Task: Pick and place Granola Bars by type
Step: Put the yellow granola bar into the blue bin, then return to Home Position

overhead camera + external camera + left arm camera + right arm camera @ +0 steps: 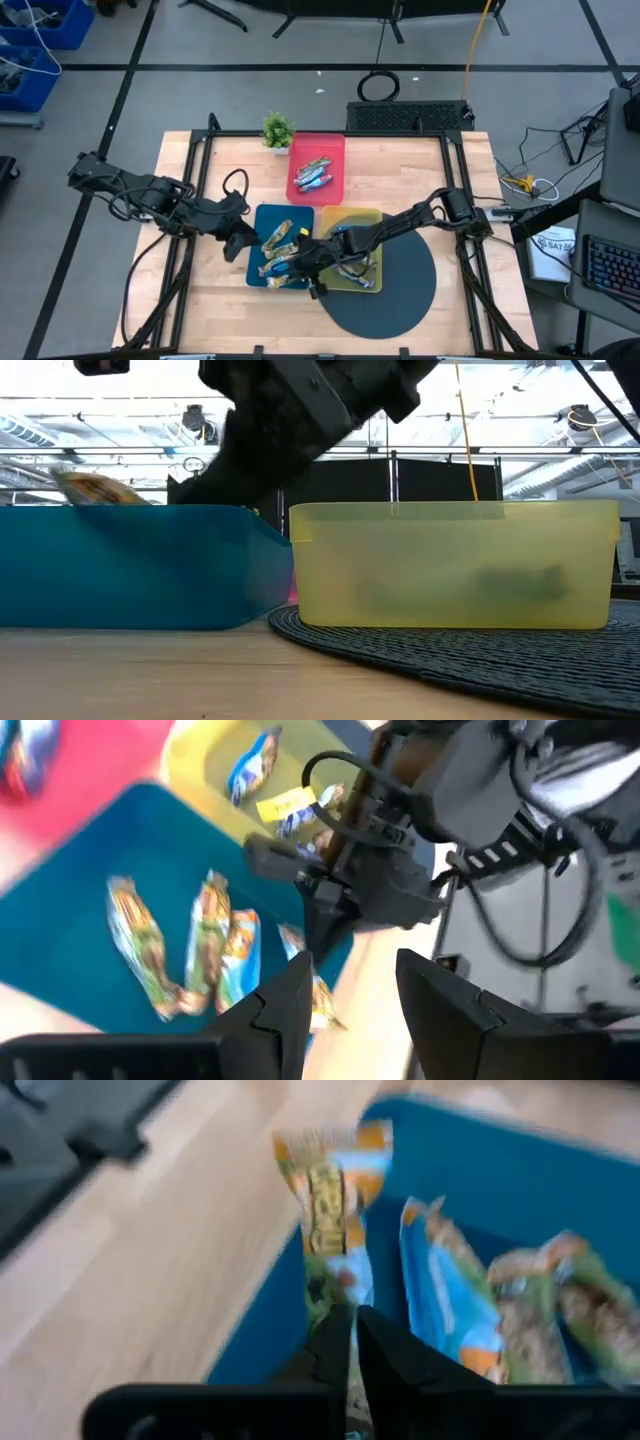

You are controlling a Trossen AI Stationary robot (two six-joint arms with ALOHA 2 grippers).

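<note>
My right gripper (pixel 292 268) is over the near part of the blue tray (pixel 262 222), shut on an orange-and-tan granola bar (pixel 328 1200). Several more orange-and-tan bars (pixel 205 945) lie flat in that tray. Blue bars (pixel 312 177) lie in the red tray (pixel 335 150). Other bars (pixel 360 268) lie in the yellow tray (pixel 368 216). My left gripper (pixel 237 243) is open and empty beside the blue tray's left wall. Its fingers (pixel 285 1010) point toward my right gripper (pixel 350 890). My right gripper pinches one end of the granola bar (pixel 336 1292) between its two shut fingers. The rest of the bar sticks out ahead of the fingertips, along the fingers. In the low view the bar (pixel 95 487) shows above the blue tray's rim, clear of the tray floor.
A small green potted plant (pixel 277 129) stands at the far edge beside the red tray. The yellow tray sits on a dark round mat (pixel 405 290). Bare wood (pixel 200 300) lies left of and nearer than the blue tray. The two grippers are close together at the blue tray.
</note>
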